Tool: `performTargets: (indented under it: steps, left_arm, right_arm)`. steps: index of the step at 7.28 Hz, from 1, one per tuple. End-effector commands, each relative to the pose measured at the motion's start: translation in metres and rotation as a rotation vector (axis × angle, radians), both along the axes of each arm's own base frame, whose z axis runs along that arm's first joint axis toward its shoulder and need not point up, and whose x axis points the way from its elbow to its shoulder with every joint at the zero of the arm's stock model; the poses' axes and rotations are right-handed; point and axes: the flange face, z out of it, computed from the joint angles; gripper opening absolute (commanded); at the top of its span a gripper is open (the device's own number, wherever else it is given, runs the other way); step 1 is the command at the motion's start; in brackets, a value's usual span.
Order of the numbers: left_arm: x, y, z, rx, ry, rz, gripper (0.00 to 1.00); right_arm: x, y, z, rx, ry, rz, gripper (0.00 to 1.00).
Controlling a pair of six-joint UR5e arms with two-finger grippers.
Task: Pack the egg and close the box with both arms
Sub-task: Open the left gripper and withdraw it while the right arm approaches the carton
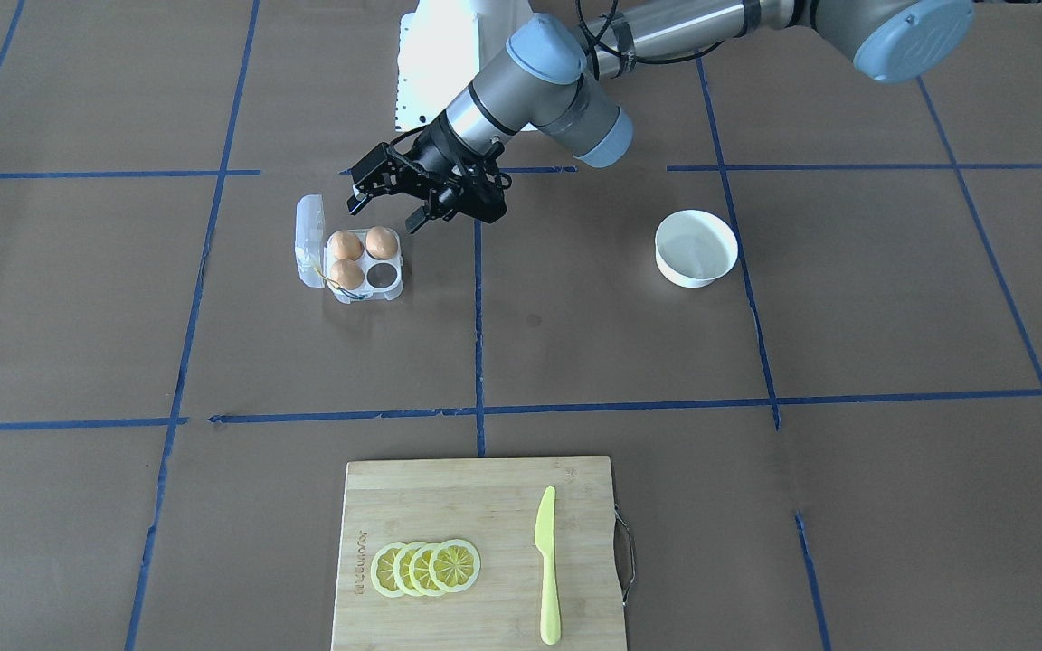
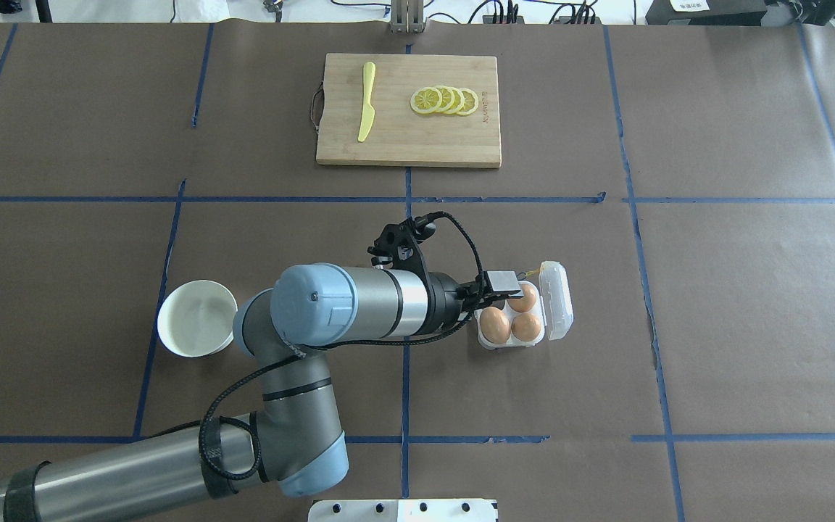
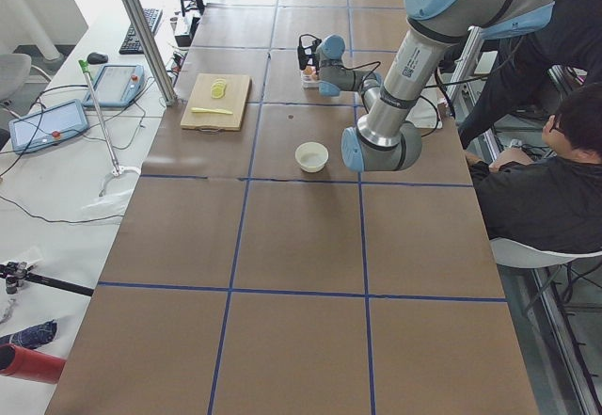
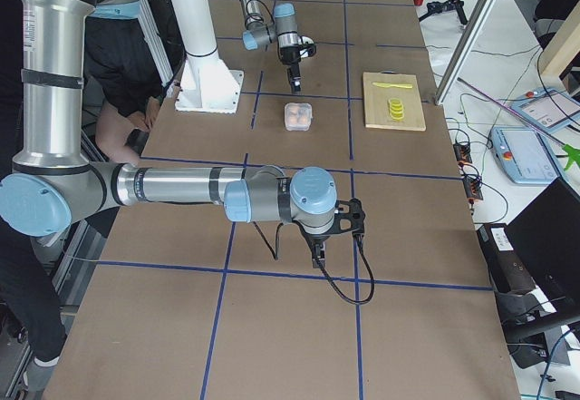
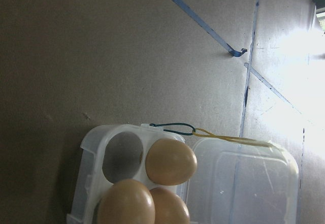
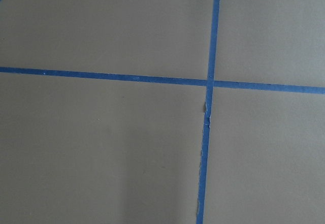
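Hovering spread-fingered, the left gripper [image 1: 384,215] is overhanging one clear plastic four-cell box [image 1: 308,242] holding three smooth oval eggs [image 1: 345,245]; the right gripper [image 4: 317,257] is open.

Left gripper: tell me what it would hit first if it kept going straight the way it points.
Most likely the small clear plastic egg carton, near its empty cell; the left gripper angles down over it. Depth is unclear.
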Motion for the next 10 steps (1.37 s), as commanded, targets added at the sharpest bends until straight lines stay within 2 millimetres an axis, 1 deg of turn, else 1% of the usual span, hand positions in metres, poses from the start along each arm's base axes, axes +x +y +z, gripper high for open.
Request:
performTargets:
  steps: [1,2,3,4,5,6,7,8,9,10]
  left_arm:
    - [-0.077,-0.037,0.008,0.072,-0.131,0.056,1.0]
    - [-0.106,-0.05,0.009,0.097,-0.202,0.06,1.0]
    - [-0.131,-0.066,0.012,0.103,-0.279,0.065,1.0]
    - [-0.17,-0.078,0.02,0.131,-0.369,0.044,1.0]
    - [-0.22,-0.096,0.026,0.164,-0.474,0.013,1.0]
    - [-0.256,-0.095,0.022,0.227,-0.534,0.011,1.0]
    - [-0.29,-0.097,0.043,0.273,-0.596,0.002,1.0]
    - [-0.327,-0.102,0.074,0.332,-0.659,-0.007,1.0]
    - [-0.375,-0.111,0.097,0.412,-0.724,-0.029,1.0]
    - [-0.413,-0.124,0.115,0.477,-0.788,-0.04,1.0]
  right_arm:
    - [-0.025,-0.003,-0.042,-0.019,-0.034,0.02,1.0]
    - [-0.052,-0.002,-0.084,-0.04,-0.043,0.039,1.0]
    - [-0.078,0.0,-0.108,-0.072,-0.057,0.046,1.0]
    - [-0.111,-0.001,-0.122,-0.068,-0.059,0.066,1.0]
    - [-0.163,0.006,-0.136,-0.091,-0.093,0.111,1.0]
    - [-0.21,0.018,-0.153,-0.107,-0.161,0.159,0.99]
    - [-0.262,0.033,-0.163,-0.131,-0.188,0.17,0.91]
    - [-0.321,0.052,-0.174,-0.129,-0.177,0.16,0.83]
    - [-0.366,0.06,-0.2,-0.152,-0.211,0.182,0.7]
    - [-0.382,0.072,-0.203,-0.19,-0.217,0.166,0.3]
